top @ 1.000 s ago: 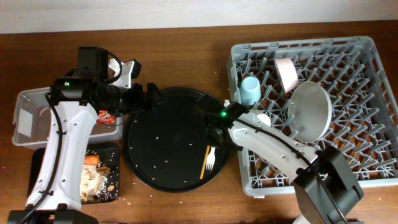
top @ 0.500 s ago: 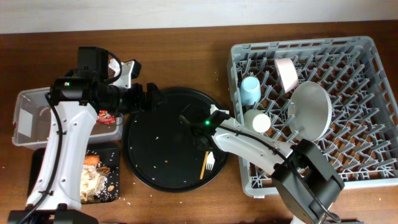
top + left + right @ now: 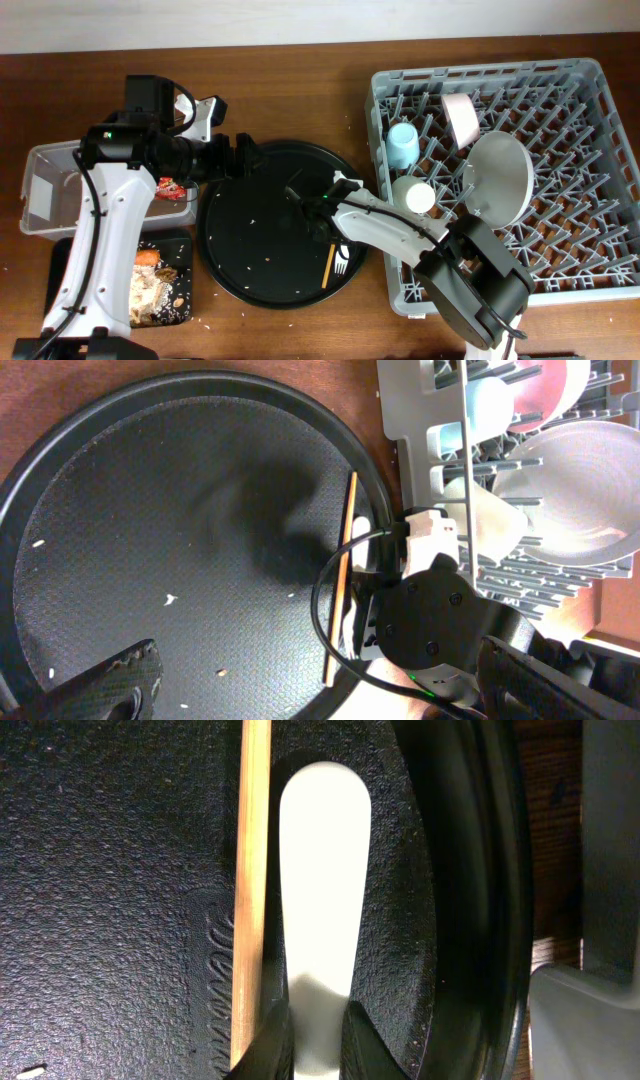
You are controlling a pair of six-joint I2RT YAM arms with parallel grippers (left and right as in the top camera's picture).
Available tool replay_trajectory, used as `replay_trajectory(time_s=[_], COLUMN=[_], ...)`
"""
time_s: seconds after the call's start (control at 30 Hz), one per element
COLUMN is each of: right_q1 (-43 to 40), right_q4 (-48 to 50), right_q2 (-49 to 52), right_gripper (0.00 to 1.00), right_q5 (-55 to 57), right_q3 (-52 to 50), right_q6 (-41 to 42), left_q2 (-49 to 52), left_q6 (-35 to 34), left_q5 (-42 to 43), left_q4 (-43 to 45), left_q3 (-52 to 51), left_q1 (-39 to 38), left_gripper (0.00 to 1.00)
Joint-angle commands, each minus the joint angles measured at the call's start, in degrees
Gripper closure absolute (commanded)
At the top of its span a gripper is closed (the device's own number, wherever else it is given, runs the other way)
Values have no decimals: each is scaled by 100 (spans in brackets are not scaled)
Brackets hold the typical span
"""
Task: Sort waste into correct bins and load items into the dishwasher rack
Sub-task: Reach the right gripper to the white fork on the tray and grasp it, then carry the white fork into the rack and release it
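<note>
Just inside round tray [image 3: 465, 870] rim: fork [image 3: 325, 870]

**My brown wooden desk [image 3: 300, 80], left to right: two bins, one tray, one rack.**
The clear plastic rectangular tub [image 3: 45, 190] sits far left, with the shallow black rectangular tray [image 3: 55, 285] just nearer me. The large round black tray [image 3: 260, 230] is in the middle. On its right side the white plastic fork [image 3: 339, 262] lies just right of the thin wooden chopstick [image 3: 328, 265], handle between my right pincer's [image 3: 318, 1045] fingers. The large grey plastic rack [image 3: 560, 275], far right, holds the light blue cup [image 3: 402, 143], cream cup [image 3: 413, 194], pale round plate [image 3: 497, 178] and pinkish-white bowl [image 3: 460, 115].
</note>
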Motion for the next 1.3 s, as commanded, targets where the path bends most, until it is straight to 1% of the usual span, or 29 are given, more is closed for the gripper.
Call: replay_trajectory(time_s=[0.0,0.03,0.1,0.2,0.27,0.3,0.33,0.37,0.4,0.47,0.57,0.63,0.7,0.77,0.83,0.93,1.0,1.13,1.27], right_q1=[20,20,15,15,11,0,-68,-219,-446,-951,-1775,-2363,-2800,-2999,-3067,-3067,-3069,-3152,-3545], right_q4=[-111,-308,-940,-1919,-2253,-2428,-2741,-3042,-3257,-3362,-3580,-3755,-3788,-3779,-3759,-3316,-2920,-2337,-2319], right_q2=[247,236,151,151,151,149,144,114,24,-258,-789,-844,-844,-833,-796,-791,-789,-789,-789], right_gripper=[96,96,96,96,96,96,96,96,96,96,96,96,96,96,96,96,96,96,96], right_q5=[-120,-120,-120,-120,-109,-74,-76,-76,-74,-76,-66,262,289,291,291,435,848,1029,898], right_q3=[-4,168,914,1816,2291,2470,2798,3082,3239,3265,3265,3263,3261,3217,3088,2459,2092,1443,1425], right_q6=[68,63,-450,-492,-1335,-1580,-2124,-2625,-2951,-3338,-4319,-4358,-4747,-5104,-5106,-5449,-5445,-5423,-5311], left_q2=[-114,-114,-114,-114,-114,-114,-114,-114,-114,-114,-114,-114,-114,-114,-114,-114,-114,-114,-114], left_q6=[70,70,70,70,70,70,70,70,70,70,70,70,70,70,70,70,70,70,70], left_q5=[17,17,17,17,17,17,17,17,17,17,17,17,17,17,17,17,17,17,17], left_q4=[-7,-7,-7,-7,-7,-7,-7,-7,-7,-7,-7,-7,-7,-7,-7,-7,-7,-7,-7], left_q3=[107,107,107,107,107,107,107,107,107,107,107,107,107,107,107,107,107,107,107], left_q1=[31,31,31,31,31,31,31,31,31,31,31,31,31,31,31,31,31,31,31], left_gripper=[1,1,1,1,1,1,1,1,1,1,1,1,1,1,1,1,1,1,1])
